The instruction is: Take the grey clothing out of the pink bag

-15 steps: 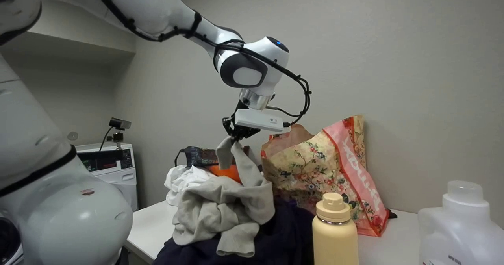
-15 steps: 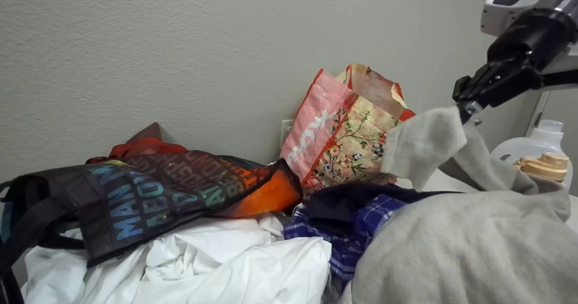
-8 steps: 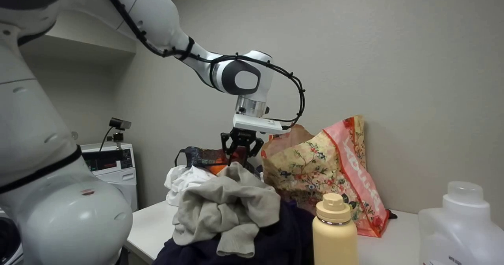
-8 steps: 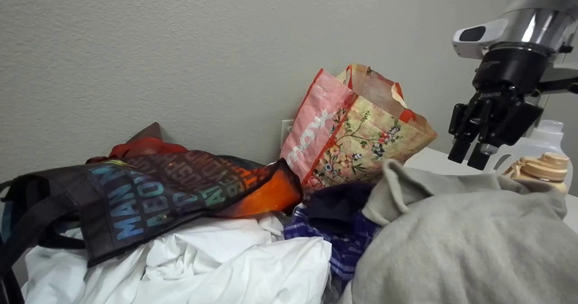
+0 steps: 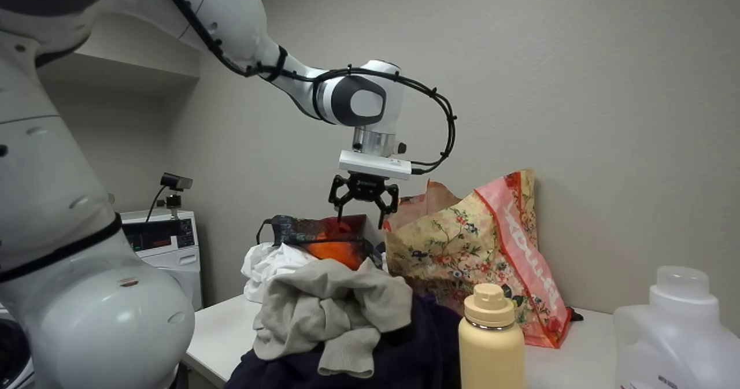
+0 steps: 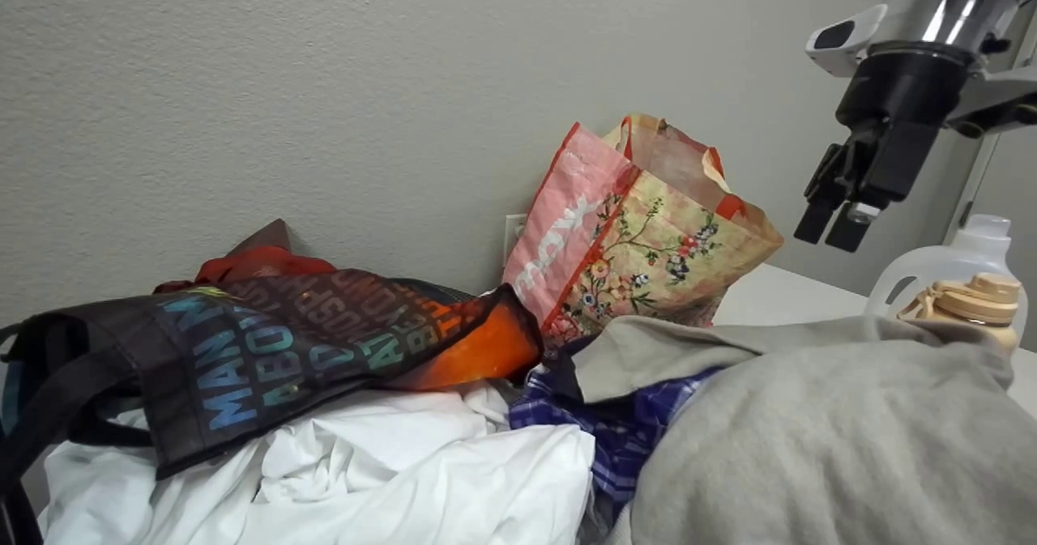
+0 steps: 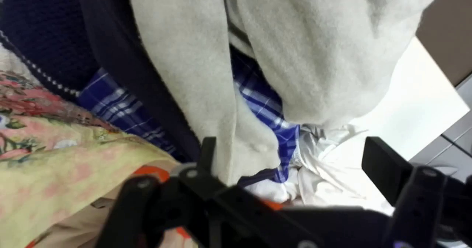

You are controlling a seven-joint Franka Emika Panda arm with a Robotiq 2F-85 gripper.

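A pale wall (image 5: 578,88) is filling the background. The arm (image 5: 243,25) is reaching in from the upper left of an exterior view, its wrist hanging above the clothing. A washer (image 5: 186,267) is standing well apart, in the far corner, and a white table (image 5: 578,348) is carrying the things nearer by.

The pink bag (image 5: 462,239) is slouching to one side near the wall, its floral side and pink strip showing in both exterior views. The grey clothing (image 5: 329,302) is lying outside the pink bag, bunched on top of the navy clothing (image 5: 422,343); in an exterior view a long piece of it is stretching across navy and plaid fabric, just in front of the pink bag. A dark bag (image 6: 308,359) with printed lettering is lying over a white cloth (image 6: 389,464), its orange end pointing toward the pink bag. A blue plaid cloth (image 7: 263,104) is peeking out from under the grey clothing.

A jug (image 5: 670,337) is standing upright on the table, and a tan bottle (image 5: 491,343) is standing between it and the navy clothing, hiding part of the pink bag. The gripper (image 5: 360,222) is pointing downward above the grey clothing, apart from it. A white camera (image 5: 374,165) is sitting just above the gripper. The fingers (image 7: 385,167) are standing wide apart.
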